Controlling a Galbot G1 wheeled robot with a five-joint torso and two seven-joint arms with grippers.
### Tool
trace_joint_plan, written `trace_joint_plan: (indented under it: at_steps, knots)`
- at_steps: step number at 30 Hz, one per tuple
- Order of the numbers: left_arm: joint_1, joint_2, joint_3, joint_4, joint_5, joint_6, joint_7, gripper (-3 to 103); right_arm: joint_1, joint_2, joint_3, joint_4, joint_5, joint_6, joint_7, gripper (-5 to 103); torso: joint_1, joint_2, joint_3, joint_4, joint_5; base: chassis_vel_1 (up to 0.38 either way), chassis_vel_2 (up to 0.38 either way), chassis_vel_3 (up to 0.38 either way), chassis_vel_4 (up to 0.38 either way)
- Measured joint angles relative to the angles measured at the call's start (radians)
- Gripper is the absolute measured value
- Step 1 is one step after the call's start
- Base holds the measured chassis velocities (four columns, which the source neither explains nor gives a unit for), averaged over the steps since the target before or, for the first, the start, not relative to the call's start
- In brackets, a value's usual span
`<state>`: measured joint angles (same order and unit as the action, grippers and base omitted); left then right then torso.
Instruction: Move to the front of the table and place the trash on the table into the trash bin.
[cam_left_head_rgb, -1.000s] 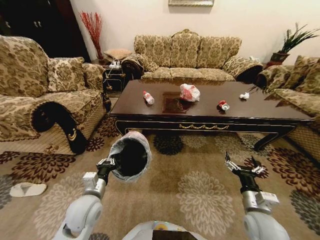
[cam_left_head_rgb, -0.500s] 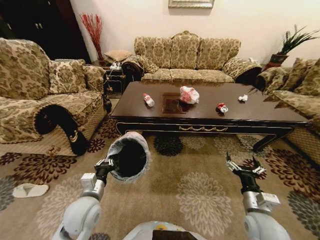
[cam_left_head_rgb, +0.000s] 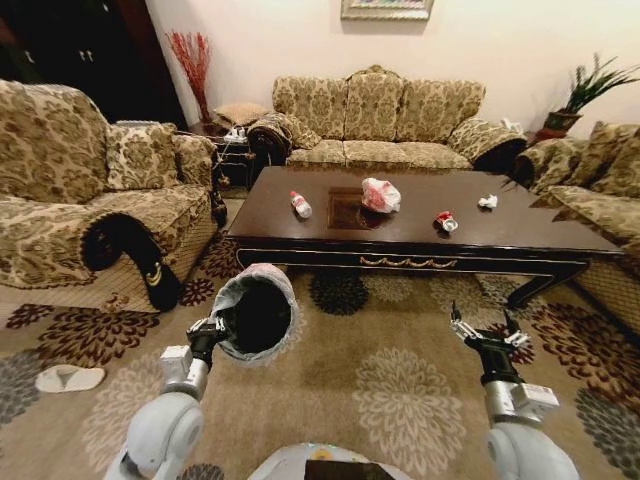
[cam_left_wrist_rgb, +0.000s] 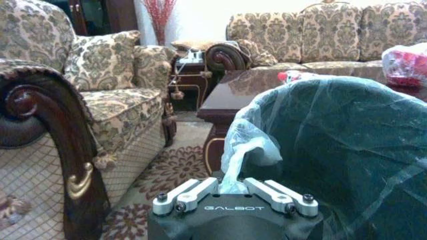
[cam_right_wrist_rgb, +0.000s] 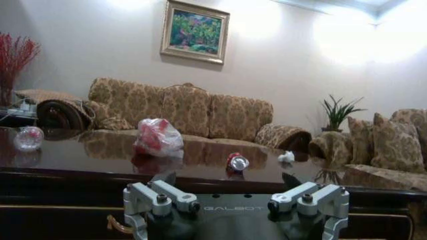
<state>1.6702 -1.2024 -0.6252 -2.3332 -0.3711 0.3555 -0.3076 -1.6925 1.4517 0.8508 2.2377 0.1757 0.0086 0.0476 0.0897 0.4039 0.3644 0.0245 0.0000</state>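
Head view: left gripper (cam_left_head_rgb: 207, 328) pinches bin (cam_left_head_rgb: 257, 312) liner, lower left. Right gripper (cam_left_head_rgb: 487, 335) spread, empty, lower right. Bag (cam_left_head_rgb: 380, 194) upper centre on table (cam_left_head_rgb: 520, 232): likely light, crinkly; grasp its bunched top.

One table (cam_left_head_rgb: 520, 235) bears four trash items (cam_left_head_rgb: 381, 194); one trash bin (cam_left_head_rgb: 256, 313); two pincers (cam_left_head_rgb: 483, 330).

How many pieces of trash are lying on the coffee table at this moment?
4, all on the glossy dark brown table: clear plastic bottle with red label toward the left, pink-white plastic bag near the centre, red-silver drink can right of it, white paper ball farthest right.
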Motion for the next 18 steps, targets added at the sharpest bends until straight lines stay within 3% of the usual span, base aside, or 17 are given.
trace_joint_plan:
  at_steps: [18]
  knots:
    - [-0.013,-0.007,0.011,0.032,0.005,-0.008,0.011,2,-0.006,0.001,0.012,0.004,0.002,0.003,-0.001,100,0.026,0.069,0.043,0.0000,0.0000,0.000,0.000,0.000,0.000]
